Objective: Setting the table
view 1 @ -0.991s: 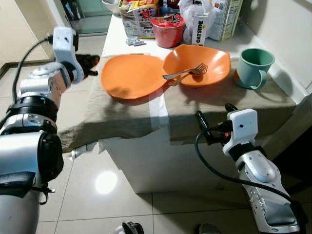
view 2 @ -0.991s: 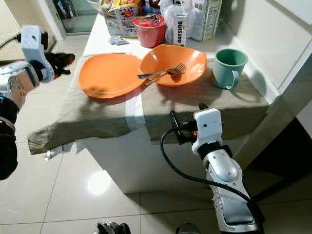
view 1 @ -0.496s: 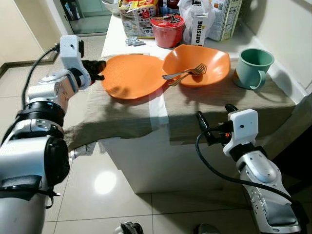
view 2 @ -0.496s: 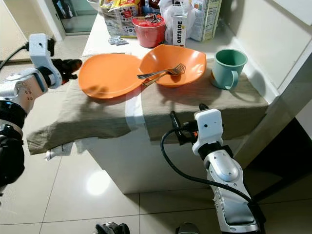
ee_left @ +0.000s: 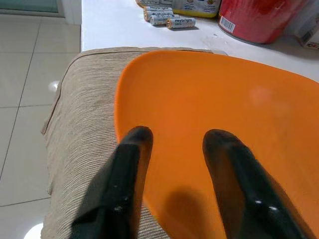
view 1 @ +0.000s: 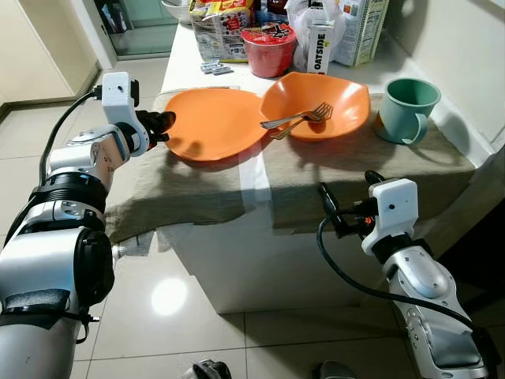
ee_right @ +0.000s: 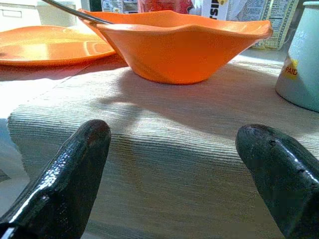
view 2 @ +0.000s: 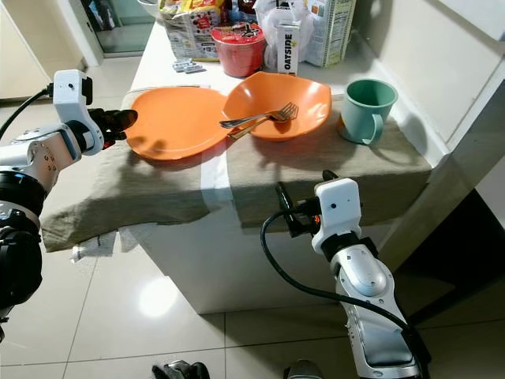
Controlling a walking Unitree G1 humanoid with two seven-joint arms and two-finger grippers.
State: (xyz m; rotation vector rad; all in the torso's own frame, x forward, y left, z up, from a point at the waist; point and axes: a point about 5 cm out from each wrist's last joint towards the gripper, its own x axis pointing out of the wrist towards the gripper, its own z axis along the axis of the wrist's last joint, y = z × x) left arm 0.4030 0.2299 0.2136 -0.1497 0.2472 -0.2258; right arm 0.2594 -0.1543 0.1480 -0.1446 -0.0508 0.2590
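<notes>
Where outstretched, left claw (view 1: 164, 124) over plate (view 1: 215, 122).

Left arm stretched forward, right arm held low with fingers spread.

The left arm (view 1: 75, 170) is raised and extended ahead at the robot's left, its white wrist housing uppermost, and the left gripper (view 1: 162, 125) points inward toward the centre. In the left wrist view its two black fingers (ee_left: 128, 169) stand parted with a clear gap between them. The right arm (view 1: 418, 292) is bent and lower, angled up from the bottom right; the right gripper (view 1: 347, 197) points forward, its fingers (ee_right: 75, 174) spread wide apart, holding nothing.
</notes>
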